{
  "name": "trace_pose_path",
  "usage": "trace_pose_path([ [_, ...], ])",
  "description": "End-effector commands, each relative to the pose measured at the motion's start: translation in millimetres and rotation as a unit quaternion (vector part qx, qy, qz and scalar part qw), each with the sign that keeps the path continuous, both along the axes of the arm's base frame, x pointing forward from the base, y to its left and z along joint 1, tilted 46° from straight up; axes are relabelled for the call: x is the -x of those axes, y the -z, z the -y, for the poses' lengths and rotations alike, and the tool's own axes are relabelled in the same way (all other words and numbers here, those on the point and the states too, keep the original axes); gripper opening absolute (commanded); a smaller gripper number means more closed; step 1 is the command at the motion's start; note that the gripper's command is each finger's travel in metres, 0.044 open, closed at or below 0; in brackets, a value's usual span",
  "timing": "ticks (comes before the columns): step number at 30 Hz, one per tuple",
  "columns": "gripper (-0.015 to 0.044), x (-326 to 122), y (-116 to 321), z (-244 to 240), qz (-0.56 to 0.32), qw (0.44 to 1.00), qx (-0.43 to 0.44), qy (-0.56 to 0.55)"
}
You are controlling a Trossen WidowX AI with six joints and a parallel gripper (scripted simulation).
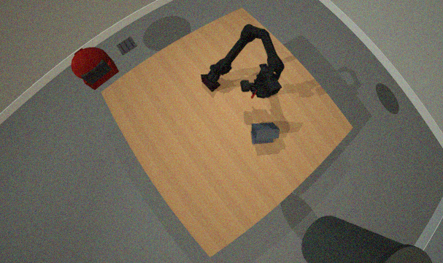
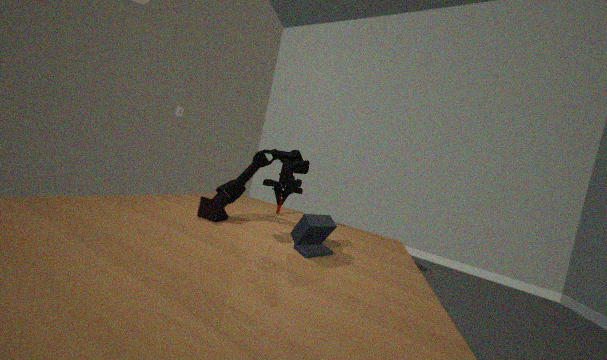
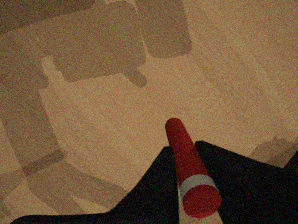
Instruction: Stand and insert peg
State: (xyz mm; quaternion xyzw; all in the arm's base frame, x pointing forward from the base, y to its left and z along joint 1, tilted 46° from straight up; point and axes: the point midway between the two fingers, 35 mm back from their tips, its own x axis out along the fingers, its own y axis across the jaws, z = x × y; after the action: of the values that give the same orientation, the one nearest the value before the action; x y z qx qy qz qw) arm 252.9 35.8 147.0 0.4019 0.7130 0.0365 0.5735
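My gripper (image 1: 255, 90) (image 2: 280, 200) (image 3: 182, 151) is shut on the red peg (image 1: 253, 95) (image 2: 278, 207) (image 3: 186, 150). The peg points down and is slightly tilted. In the wrist view its light grey-white band and red banded end are nearest the camera, and its plain end is farthest away, pointing down. The peg looks held above the table, though the gap is small in the exterior view. The blue-grey sloped panel block (image 1: 266, 133) (image 2: 314, 229) stands on the table, a short way from the gripper and peg. I cannot make out its hole in these views.
The wooden table (image 1: 163, 120) (image 2: 133, 280) carries the arm's base (image 1: 210, 83) (image 2: 212, 209). Shadows of the arm fall near the panel block. A red object (image 1: 91, 66) and a large dark cylinder (image 1: 345, 237) are beyond the table's edges.
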Motion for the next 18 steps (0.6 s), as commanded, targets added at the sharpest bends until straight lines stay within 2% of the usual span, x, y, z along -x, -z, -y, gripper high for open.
trace_pose_path([
  [1,0.0000,-0.8,2.7,0.9,0.015,1.000,0.021,0.000],
  [18,0.0000,-12.2,10.5,4.2,0.074,0.993,0.090,0.006],
])
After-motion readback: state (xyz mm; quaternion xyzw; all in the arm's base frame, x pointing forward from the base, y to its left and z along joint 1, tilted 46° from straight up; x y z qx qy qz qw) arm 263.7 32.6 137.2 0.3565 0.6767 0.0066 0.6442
